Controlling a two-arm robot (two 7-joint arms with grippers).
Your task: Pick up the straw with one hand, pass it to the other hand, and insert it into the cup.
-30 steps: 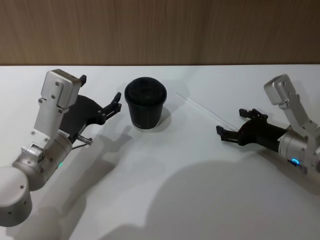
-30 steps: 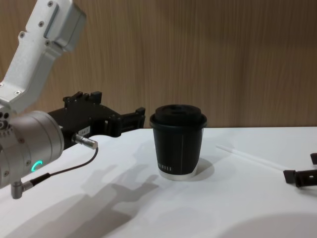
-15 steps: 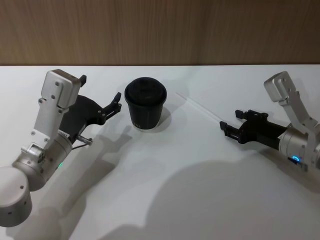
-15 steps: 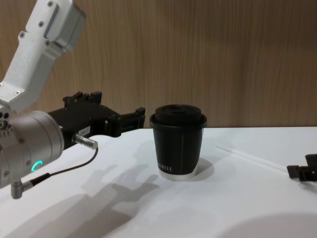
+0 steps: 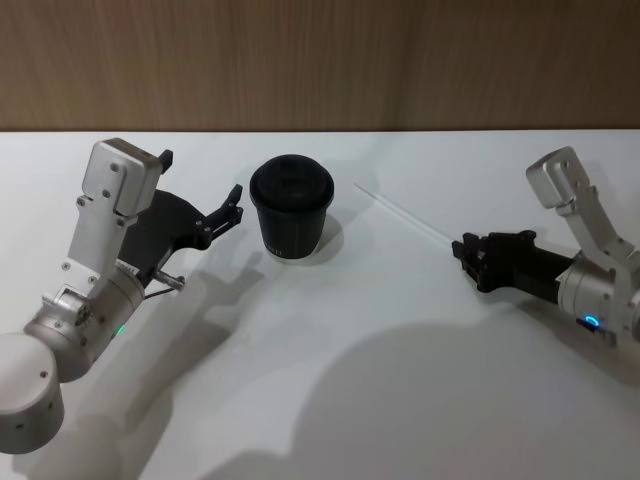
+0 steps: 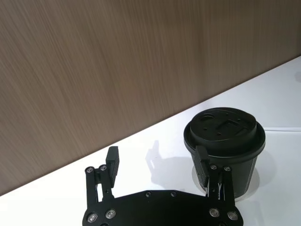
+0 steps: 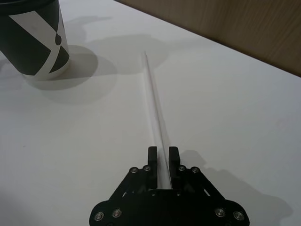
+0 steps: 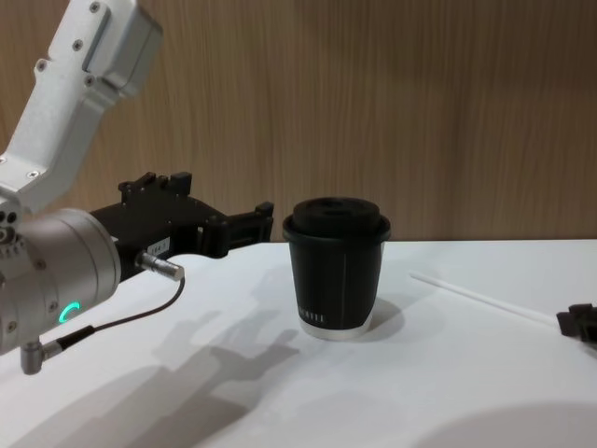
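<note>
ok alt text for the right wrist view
The right tool is closed on the near end of a thin white straw lying on a white table. A black cup with white markings stands beyond the straw's far end, off to one side.

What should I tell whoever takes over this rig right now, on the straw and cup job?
Right pincer: shut on the end of the white straw farthest from the cup; the straw appears to lie on the table, not lifted yet.
Left pincer: open, empty, hovering just to the left of the black lidded paper cup, apart from it.
Done: straw gripped.
Left: lift it, pass it to the left pincer, insert it into the cup.
</note>
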